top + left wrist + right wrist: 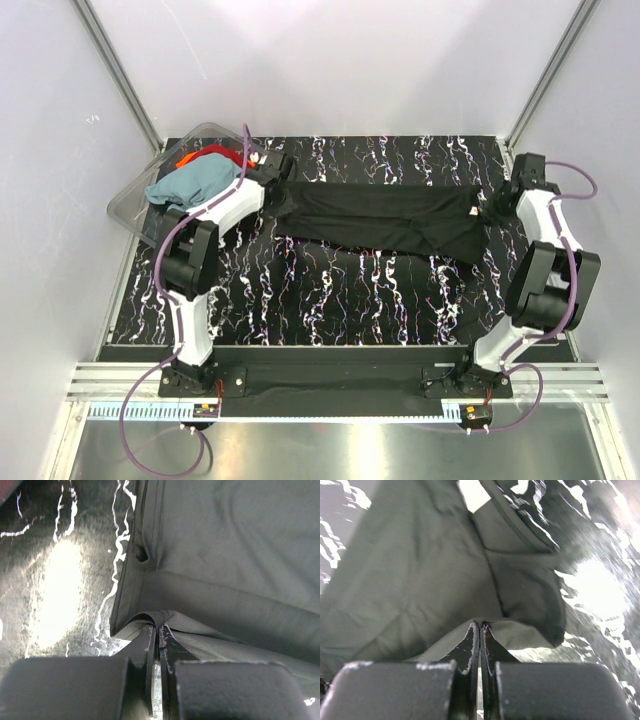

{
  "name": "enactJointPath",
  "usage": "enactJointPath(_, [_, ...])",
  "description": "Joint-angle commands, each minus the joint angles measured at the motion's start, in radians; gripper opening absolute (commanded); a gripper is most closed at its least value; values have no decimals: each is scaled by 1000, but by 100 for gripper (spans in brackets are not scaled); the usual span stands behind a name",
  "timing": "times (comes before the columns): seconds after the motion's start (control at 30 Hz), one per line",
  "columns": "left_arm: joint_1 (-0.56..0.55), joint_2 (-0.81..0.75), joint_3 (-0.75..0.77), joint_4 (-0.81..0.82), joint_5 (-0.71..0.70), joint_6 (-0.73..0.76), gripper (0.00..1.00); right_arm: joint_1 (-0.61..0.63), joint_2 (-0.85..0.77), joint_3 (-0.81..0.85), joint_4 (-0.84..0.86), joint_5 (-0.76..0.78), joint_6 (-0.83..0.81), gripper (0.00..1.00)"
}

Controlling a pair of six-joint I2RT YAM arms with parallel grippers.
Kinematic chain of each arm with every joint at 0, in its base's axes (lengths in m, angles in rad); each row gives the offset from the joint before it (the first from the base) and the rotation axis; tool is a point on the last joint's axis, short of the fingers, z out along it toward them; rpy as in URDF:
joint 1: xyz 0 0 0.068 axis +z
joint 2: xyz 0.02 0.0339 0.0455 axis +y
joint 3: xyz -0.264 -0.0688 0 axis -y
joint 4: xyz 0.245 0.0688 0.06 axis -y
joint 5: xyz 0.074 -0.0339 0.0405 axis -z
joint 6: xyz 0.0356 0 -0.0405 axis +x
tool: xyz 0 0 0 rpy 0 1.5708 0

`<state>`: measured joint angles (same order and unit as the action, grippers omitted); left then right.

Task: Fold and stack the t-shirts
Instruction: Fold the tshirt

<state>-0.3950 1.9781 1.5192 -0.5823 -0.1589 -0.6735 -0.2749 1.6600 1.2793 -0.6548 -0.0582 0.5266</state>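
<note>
Between left pincer (pixel 159 627) and right pincer (pixel 480 625), the black t-shirt (pixel 380 222) lies stretched, each end clamped in one.

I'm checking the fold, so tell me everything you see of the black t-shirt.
The black t-shirt is soft plain cloth, stretched as a long wrinkled band across the marbled table. The left gripper pinches its left end, the right gripper its right end, where a small white tag shows.
</note>
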Motion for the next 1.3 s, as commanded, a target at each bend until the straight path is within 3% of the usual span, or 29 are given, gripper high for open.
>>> enactJointPath(0.0, [15,27,88,-16,-41,18,6,5,47,92,26,-43,-34,0])
enactJointPath(0.33, [36,90,156,-59,-65,22,14,22,156,207,26,-60,-45,0])
enactJointPath(0.43, [39,105,177,-68,-65,26,21,26,179,233,26,-64,-42,0])
enactJointPath(0.5, [39,113,190,-71,-76,28,32,32,198,252,26,-74,-45,0])
enactJointPath(0.7, [38,97,211,-71,-93,90,48,75,234,278,24,-91,-53,0])
enactJointPath(0.87, [18,68,199,-68,-62,137,49,95,244,278,26,-83,-54,0])
enactJointPath(1.03, [-4,82,191,-50,-8,186,41,103,241,262,32,-83,-54,0])
enactJointPath(1.27, [-8,107,133,6,65,264,39,103,239,253,40,-91,-60,0])
